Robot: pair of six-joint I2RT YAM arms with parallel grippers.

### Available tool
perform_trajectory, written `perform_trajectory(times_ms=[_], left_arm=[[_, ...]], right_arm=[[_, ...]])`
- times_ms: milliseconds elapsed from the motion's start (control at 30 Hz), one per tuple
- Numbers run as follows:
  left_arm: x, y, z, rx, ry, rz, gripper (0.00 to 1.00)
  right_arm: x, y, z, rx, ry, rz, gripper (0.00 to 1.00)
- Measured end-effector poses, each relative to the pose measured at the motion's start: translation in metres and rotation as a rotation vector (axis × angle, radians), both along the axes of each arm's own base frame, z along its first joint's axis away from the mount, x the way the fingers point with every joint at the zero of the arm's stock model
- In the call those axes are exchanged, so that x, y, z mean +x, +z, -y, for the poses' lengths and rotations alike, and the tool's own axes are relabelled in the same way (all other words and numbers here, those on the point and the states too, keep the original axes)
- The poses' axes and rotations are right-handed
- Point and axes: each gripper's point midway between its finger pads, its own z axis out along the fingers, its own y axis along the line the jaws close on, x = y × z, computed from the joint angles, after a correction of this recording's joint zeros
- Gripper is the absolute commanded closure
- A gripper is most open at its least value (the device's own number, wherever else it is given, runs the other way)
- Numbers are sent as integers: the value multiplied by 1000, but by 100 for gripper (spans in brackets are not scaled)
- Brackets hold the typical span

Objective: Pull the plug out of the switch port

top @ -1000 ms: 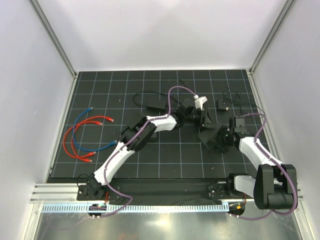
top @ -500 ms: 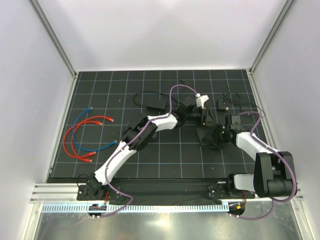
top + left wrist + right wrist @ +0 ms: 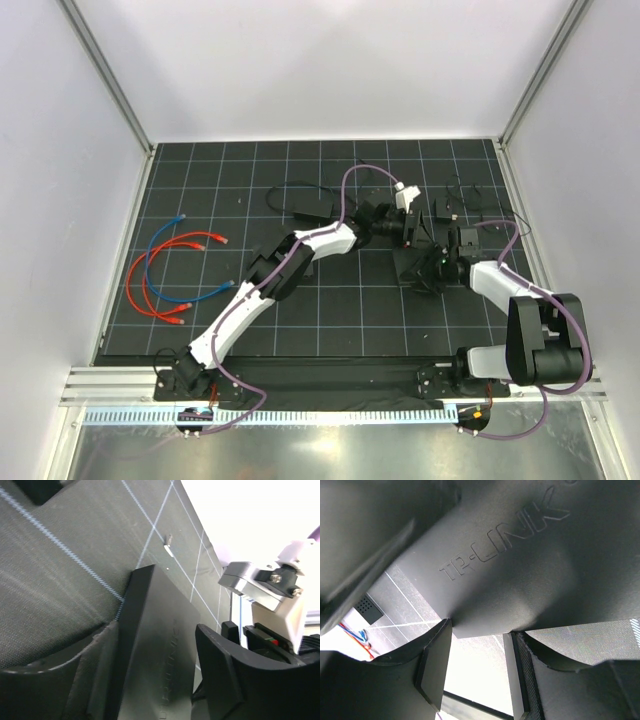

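The switch (image 3: 412,268) is a flat matte-black box at the right of the mat, between my two grippers. In the left wrist view the switch (image 3: 160,605) stands edge-on between my fingers, and my left gripper (image 3: 155,635) is open around it. In the right wrist view its lettered face (image 3: 520,555) fills the top. My right gripper (image 3: 480,630) has its jaws apart, with the fingertips at the box's lower edge and corner and only bright wall between the pads. In the top view the left gripper (image 3: 408,238) comes from the far left and the right gripper (image 3: 436,268) from the right. No plug or port shows.
Red and blue cables (image 3: 175,270) lie at the mat's left. A black power brick (image 3: 310,205) with a thin cord sits at the back, and another small black piece (image 3: 445,210) sits at the back right. White walls enclose the mat. The right wrist's camera housing (image 3: 270,580) is close beside the switch.
The switch has moved up and left from its tilted spot near the right arm. The left gripper has opened wider, and the right forearm has swung toward the back.
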Motion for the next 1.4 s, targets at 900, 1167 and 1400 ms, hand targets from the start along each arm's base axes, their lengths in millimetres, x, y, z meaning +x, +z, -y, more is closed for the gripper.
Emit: perform_trajectory(times_ms=[900,1167,1400], left_arm=[[-12,95,-115,64,127,102,0],[-35,127,-165,78,257,232,0],[-27,101,-200,179,420,284,0]], right_arm=[[-13,34,21,-155,57,130,33],[-8,64,29,-225,103,164,33],[10,71,31,-285,154,154,33]])
